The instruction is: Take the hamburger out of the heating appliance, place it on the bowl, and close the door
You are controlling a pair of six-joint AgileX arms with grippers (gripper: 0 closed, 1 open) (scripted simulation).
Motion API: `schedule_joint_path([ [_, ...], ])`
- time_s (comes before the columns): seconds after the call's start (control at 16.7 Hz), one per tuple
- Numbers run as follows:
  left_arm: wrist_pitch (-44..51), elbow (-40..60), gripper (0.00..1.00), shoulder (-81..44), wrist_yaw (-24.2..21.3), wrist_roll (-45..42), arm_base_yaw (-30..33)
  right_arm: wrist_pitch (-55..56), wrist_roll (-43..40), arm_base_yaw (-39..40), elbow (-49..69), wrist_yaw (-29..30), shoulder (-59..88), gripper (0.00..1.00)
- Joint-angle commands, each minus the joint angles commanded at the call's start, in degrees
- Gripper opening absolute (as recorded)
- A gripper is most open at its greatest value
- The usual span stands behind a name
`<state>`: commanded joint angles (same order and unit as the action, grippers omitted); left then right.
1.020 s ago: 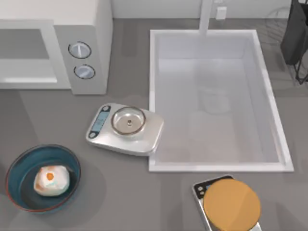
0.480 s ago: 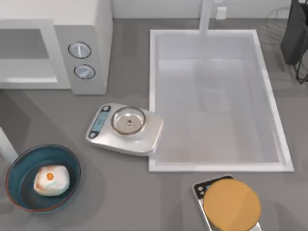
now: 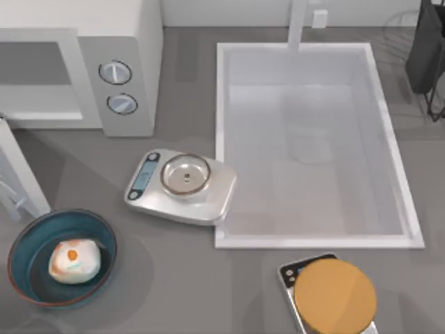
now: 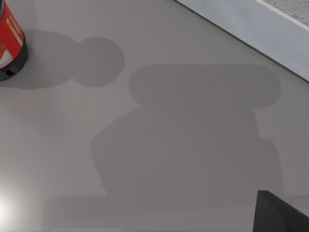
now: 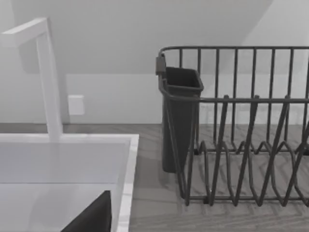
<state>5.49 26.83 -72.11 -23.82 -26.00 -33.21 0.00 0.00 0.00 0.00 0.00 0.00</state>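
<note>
**Top view: hamburger in the bowl, door open**

You have the hamburger (image 3: 73,259) lying inside the bowl (image 3: 26,240), a little toward the bowl's near side. The heating appliance (image 3: 122,42) shows its open cavity. The door (image 3: 19,167) stands out at an angle from its front as a thin white panel, not shut, and its free end comes close to the bowl's rim without touching it.

The left wrist view shows a dark piece of your left gripper (image 4: 282,216) over bare grey table (image 4: 183,135). Whether it is apart or together, you cannot tell. Well away from that gripper stands a red can (image 4: 7,41), upright, throwing a round shadow. How far the bowl lies from the left gripper cannot be told.

The right wrist view shows a dark piece of your right gripper (image 5: 91,217), and again you cannot tell whether it is apart or together. Just ahead of it stands the dish rack (image 5: 241,125) with its dark cutlery holder (image 5: 179,116). The sink (image 5: 63,159) lies beside the gripper, and the faucet (image 5: 48,77) rises at the sink's far edge. From this gripper, the bowl and hamburger are well apart, beyond the sink and the silver scale (image 3: 182,186). The orange disc (image 3: 335,296) lies near the sink's front edge.
</note>
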Motion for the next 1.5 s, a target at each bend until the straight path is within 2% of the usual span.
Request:
schedule_joint_path([
  [0.12,0.13,0.08,0.00,-0.19,-0.14,0.12,-0.08,0.00,0.00,0.00,0.00,0.00,0.00,1.00],
  [0.3,-0.05,-0.99,0.00,1.48,2.88,3.55,3.83,0.00,0.00,0.00,0.00,0.00,0.00,1.00],
  [0.66,-0.79,-5.30,0.00,8.38,14.54,16.83,22.80,0.00,0.00,0.00,0.00,0.00,0.00,1.00],
  [0.84,-1.08,-6.96,0.00,11.13,18.91,21.76,28.32,0.00,0.00,0.00,0.00,0.00,0.00,1.00],
  [1.26,-1.50,-6.41,0.00,10.42,19.38,22.44,28.89,0.00,0.00,0.00,0.00,0.00,0.00,1.00],
  [1.5,-4.49,-1.70,0.00,1.96,19.66,22.70,29.41,0.00,0.00,0.00,0.00,0.00,0.00,1.00],
])
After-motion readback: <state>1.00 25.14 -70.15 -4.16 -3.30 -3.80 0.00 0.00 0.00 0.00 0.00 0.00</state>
